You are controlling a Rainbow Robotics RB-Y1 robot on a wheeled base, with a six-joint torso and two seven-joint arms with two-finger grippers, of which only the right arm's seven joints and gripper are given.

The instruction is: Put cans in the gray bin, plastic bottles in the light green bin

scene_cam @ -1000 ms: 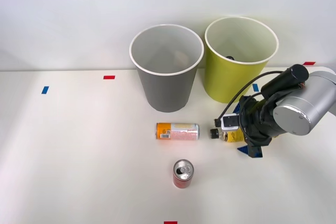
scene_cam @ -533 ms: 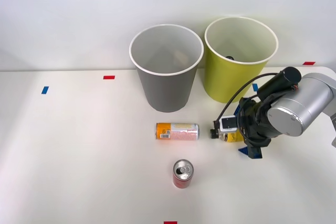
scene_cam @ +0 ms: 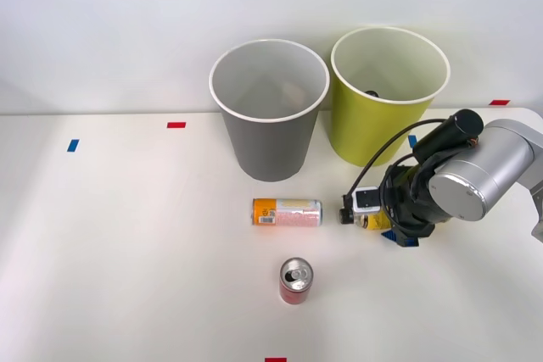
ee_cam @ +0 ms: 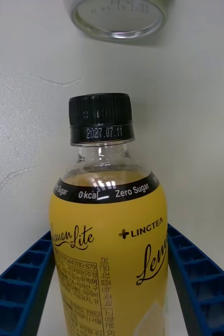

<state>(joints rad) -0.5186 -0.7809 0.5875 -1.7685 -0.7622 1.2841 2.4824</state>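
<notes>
On the white table [scene_cam: 127, 235], the tool [scene_cam: 386, 225] pinches a bottle [ee_cam: 109, 252] just beside the orange-ended can [scene_cam: 287, 212].

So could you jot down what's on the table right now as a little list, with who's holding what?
gray bin: upright, behind the cans
green bin: upright, beside the gray one, something dark inside
orange-ended can: lying on its side
red can: standing, nearest the camera
bottle: yellow label, black cap, lying on the table
right hand: blue fingers on both sides of the bottle
</notes>
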